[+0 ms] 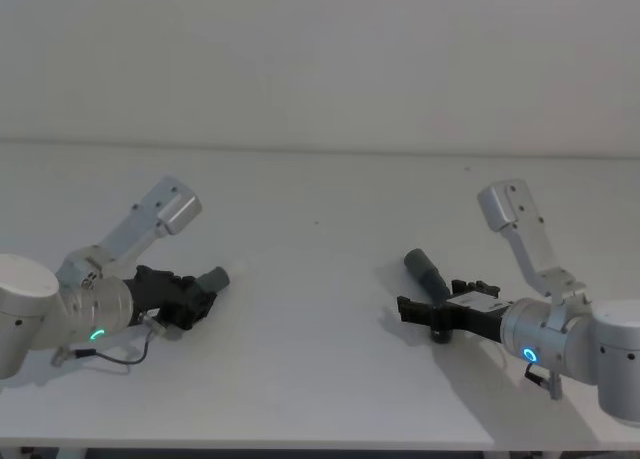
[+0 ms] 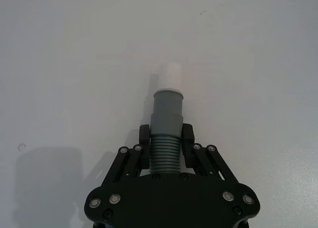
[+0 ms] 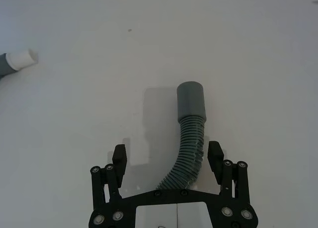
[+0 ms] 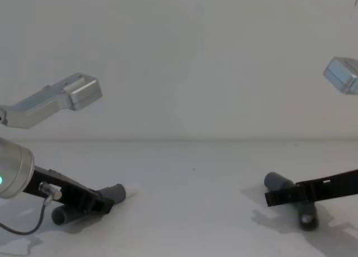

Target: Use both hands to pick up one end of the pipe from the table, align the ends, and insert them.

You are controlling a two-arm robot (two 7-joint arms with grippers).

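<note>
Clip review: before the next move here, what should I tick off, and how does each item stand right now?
1. Is the left gripper shut on the white-tipped hose: ok.
2. Is the right gripper shut on the socket hose: not ok; it is open, straddling the ribbed part.
3. Is the white tip uncovered: ok.
4. Is the socket cuff clear ahead of the right gripper: ok.
5. Are the two ends lined up: not ok; the pieces are far apart over the table.
6. Is the white-tipped hose lifted: cannot tell.
</note>
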